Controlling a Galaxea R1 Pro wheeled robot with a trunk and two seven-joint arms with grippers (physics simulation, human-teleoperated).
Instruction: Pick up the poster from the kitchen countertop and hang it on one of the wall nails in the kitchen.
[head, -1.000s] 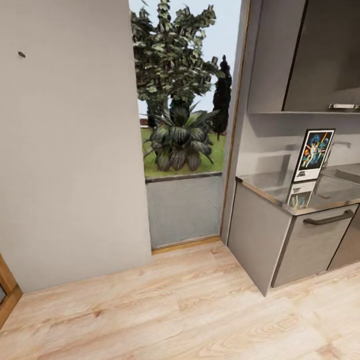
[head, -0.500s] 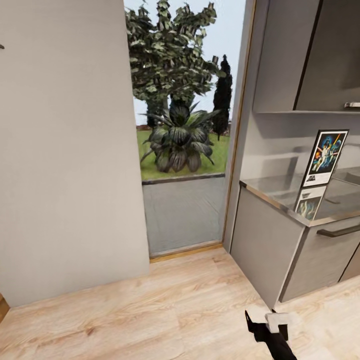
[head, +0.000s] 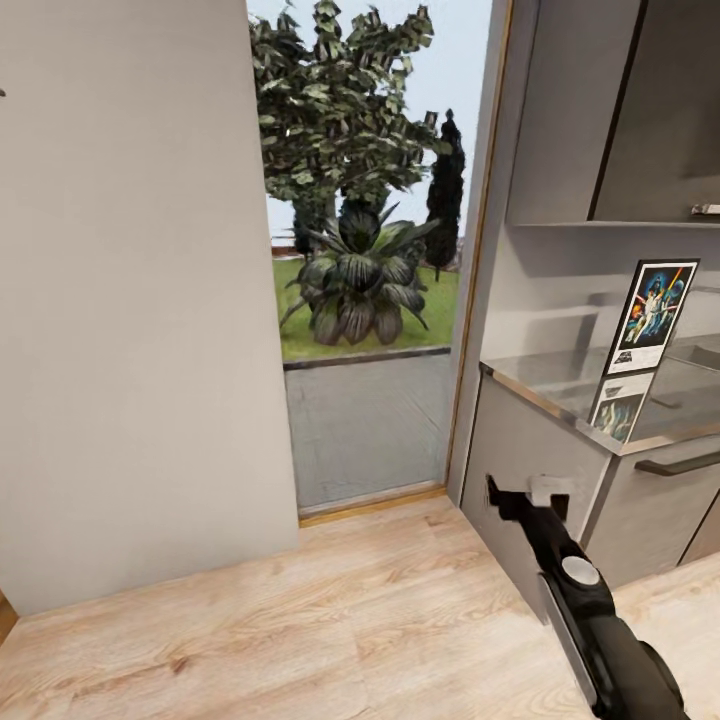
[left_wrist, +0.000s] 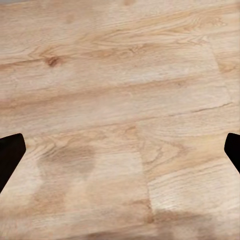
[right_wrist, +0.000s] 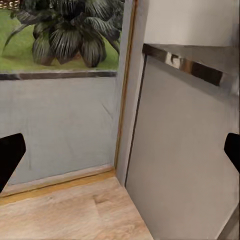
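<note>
One nail (head: 2, 93) marks the pale wall at far left. Left claw (left_wrist: 120, 150) is spread wide over wood floor (left_wrist: 120, 75). Right claw (head: 528, 492), spread and empty, fronts the cabinet side. Poster (head: 652, 316) stands upright set back from the counter (head: 560, 395) front edge.

Home kitchen: steel countertop (head: 560, 385), cabinets (head: 530, 480).

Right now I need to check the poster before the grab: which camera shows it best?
The head view: the poster stands upright on the kitchen countertop. The right wrist view catches just the countertop's edge, and the left wrist view looks at wood floor.
</note>
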